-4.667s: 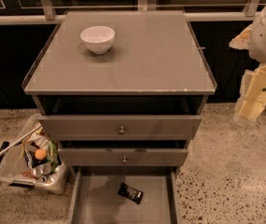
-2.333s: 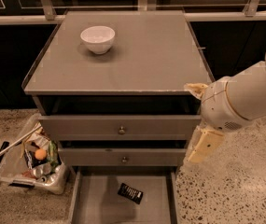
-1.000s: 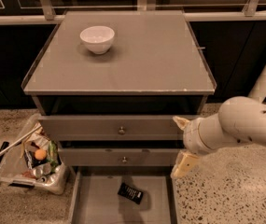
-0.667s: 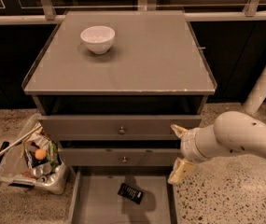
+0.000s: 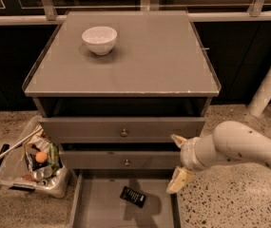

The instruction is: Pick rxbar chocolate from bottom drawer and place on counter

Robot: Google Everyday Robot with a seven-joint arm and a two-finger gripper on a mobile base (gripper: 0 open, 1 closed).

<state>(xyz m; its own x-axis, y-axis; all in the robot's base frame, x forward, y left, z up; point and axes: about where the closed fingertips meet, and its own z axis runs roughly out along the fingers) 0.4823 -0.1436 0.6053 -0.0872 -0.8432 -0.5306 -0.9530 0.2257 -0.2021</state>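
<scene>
My gripper [image 5: 179,161] hangs empty, fingers apart, beside the right rim of the bottom drawer [image 5: 99,208]. The rxbar chocolate [image 5: 133,196] lies flat on the drawer floor, nearer the middle. Descending from here, I risk clipping the side wall, and the fingers could skid across so flat a bar.

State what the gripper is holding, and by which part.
Nothing. The gripper, jaws open, hangs by the right edge of the bottom drawer; the rxbar chocolate lies loose on its floor.
</scene>
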